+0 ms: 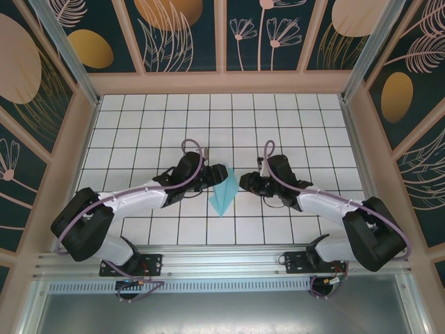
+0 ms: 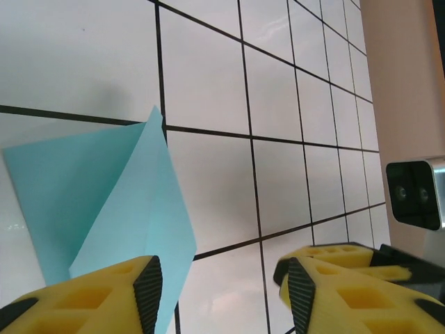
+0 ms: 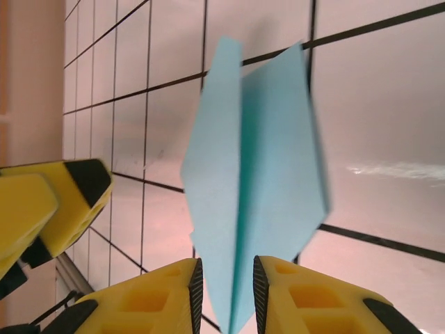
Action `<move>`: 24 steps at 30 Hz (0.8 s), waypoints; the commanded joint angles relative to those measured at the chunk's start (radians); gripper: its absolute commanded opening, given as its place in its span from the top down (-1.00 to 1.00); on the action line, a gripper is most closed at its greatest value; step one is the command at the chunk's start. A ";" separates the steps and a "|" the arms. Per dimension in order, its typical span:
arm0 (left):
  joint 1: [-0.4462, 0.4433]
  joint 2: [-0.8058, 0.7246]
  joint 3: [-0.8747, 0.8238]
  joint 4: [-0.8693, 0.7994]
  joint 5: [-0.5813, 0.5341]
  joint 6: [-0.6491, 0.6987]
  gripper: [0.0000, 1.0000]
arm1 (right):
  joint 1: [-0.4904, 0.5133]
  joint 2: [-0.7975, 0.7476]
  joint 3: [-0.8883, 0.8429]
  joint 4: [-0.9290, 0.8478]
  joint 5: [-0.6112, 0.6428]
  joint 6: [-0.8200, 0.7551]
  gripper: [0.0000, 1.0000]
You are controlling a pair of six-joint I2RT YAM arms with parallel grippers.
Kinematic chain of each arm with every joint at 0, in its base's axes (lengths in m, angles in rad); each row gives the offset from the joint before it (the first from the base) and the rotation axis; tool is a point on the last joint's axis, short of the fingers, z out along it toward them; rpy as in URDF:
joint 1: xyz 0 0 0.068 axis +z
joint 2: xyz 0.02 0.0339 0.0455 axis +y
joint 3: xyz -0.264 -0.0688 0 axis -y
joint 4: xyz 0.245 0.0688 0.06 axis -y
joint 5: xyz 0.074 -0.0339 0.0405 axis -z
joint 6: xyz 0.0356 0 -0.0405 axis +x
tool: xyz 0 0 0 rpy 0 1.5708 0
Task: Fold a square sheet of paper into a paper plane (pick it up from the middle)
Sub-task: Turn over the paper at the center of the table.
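The square sheet of paper is folded into a light-blue paper plane (image 1: 224, 191), lying on the white grid table between the two grippers with its point toward the near edge. My left gripper (image 1: 211, 179) stands just left of it. In the left wrist view its jaws (image 2: 219, 268) are open with tile and the paper's right edge between them, and the rest of the paper plane (image 2: 118, 202) lies beyond the left finger. My right gripper (image 1: 243, 182) is just right of the plane. In the right wrist view its jaws (image 3: 226, 268) stand apart around the blurred plane's (image 3: 257, 188) lower tip, with gaps on both sides.
The white grid table (image 1: 292, 118) is boxed in by patterned wall panels (image 1: 42, 104) on three sides. An aluminium rail (image 1: 222, 261) runs along the near edge by the arm bases. The other arm's yellow fingers (image 3: 62, 202) sit close at the left of the right wrist view.
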State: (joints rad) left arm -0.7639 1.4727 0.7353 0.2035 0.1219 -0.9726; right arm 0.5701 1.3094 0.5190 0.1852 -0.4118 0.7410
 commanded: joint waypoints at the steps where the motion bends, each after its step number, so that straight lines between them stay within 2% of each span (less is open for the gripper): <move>1: 0.004 0.021 -0.002 -0.107 0.004 0.002 -0.13 | -0.017 -0.007 -0.013 -0.036 -0.022 -0.057 0.43; 2: 0.002 0.021 -0.008 -0.107 0.000 -0.006 -0.16 | -0.048 0.000 -0.009 -0.032 -0.030 -0.059 0.43; 7: 0.000 0.023 -0.055 -0.081 -0.008 -0.053 -0.26 | -0.050 0.046 0.005 0.005 -0.066 -0.059 0.40; 11: -0.011 0.049 -0.086 -0.008 0.046 -0.089 -0.15 | -0.048 0.096 0.012 0.036 -0.090 -0.053 0.39; 20: -0.030 0.133 -0.079 0.030 0.085 -0.117 -0.11 | -0.034 0.150 0.037 0.053 -0.111 -0.052 0.37; 24: -0.040 0.164 -0.077 0.049 0.089 -0.124 0.01 | -0.029 0.168 0.047 0.059 -0.117 -0.052 0.37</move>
State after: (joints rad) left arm -0.7937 1.6131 0.6525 0.2123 0.1890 -1.0805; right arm 0.5327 1.4620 0.5350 0.2062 -0.5022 0.7074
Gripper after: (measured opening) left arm 0.500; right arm 0.315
